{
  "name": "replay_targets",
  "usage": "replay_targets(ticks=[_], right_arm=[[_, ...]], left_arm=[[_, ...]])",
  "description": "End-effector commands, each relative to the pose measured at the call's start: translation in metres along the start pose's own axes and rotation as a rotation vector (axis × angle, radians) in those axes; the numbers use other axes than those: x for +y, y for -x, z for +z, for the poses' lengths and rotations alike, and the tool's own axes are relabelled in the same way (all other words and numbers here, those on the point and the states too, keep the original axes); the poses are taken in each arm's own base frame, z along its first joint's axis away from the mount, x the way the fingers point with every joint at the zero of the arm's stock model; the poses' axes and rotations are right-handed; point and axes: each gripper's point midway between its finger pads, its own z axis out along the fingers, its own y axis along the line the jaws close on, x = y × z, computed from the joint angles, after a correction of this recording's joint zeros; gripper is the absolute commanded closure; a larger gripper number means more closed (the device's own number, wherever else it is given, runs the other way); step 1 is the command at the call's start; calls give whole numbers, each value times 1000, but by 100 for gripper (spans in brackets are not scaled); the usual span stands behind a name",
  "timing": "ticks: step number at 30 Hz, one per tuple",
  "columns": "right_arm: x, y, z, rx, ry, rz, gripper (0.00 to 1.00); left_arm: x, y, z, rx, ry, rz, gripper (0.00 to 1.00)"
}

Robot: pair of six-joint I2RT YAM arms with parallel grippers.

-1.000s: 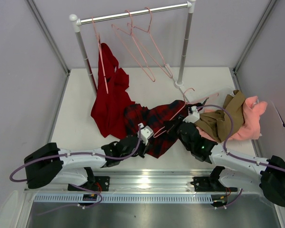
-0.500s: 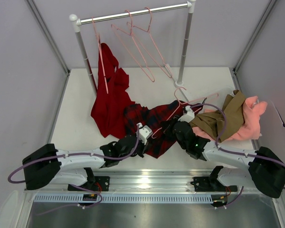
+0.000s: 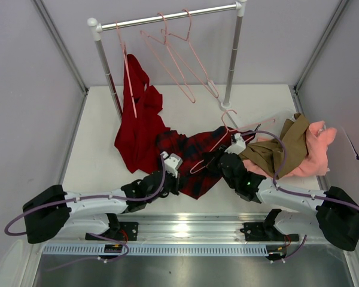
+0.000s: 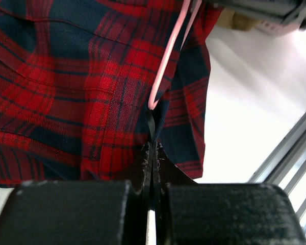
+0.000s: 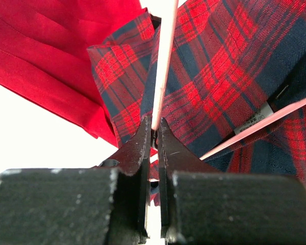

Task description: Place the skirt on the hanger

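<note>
The red and navy plaid skirt (image 3: 188, 149) lies crumpled mid-table between my two grippers. A pale-pink hanger (image 3: 217, 143) lies slanted across it, its hook toward the rack's right post. My left gripper (image 3: 182, 177) is at the skirt's near edge. In the left wrist view this gripper (image 4: 153, 145) is shut on a thin dark edge of the skirt (image 4: 66, 76), just below the hanger's lower corner (image 4: 166, 56). My right gripper (image 3: 210, 160) is over the skirt's right side. The right wrist view shows it (image 5: 156, 122) shut on a hanger bar (image 5: 166, 51) over plaid cloth (image 5: 219, 66).
A clothes rack (image 3: 167, 18) stands at the back with two spare pink hangers (image 3: 179, 60). A plain red garment (image 3: 137, 119) hangs from its left end down onto the table. Tan and pink clothes (image 3: 299, 149) are piled at the right. A metal rail (image 4: 290, 153) runs along the near edge.
The left gripper has drawn left with the skirt's edge. The right arm shifted left with the hanger, whose hook moved slightly toward the rack post.
</note>
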Motion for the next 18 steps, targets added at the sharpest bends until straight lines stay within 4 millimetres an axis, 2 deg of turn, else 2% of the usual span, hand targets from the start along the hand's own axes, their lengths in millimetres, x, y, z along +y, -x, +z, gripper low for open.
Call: replay_targets(ticks=[1,5,13,18], right_arm=[[4,3,-2,-20,2,28,100],[0,-1,-1,-13,-6,21,100],[3,-4,-2,-4,2,20,100],[-2,-7,-2,-1,-12,17,100]], left_arm=[[0,25,-3,-104,14,-99,100],[-4,28,-3,-106,-2,-131,100],[-5,26,3,-81,20,-162,93],[-7,26,5,-85,6,-162,96]])
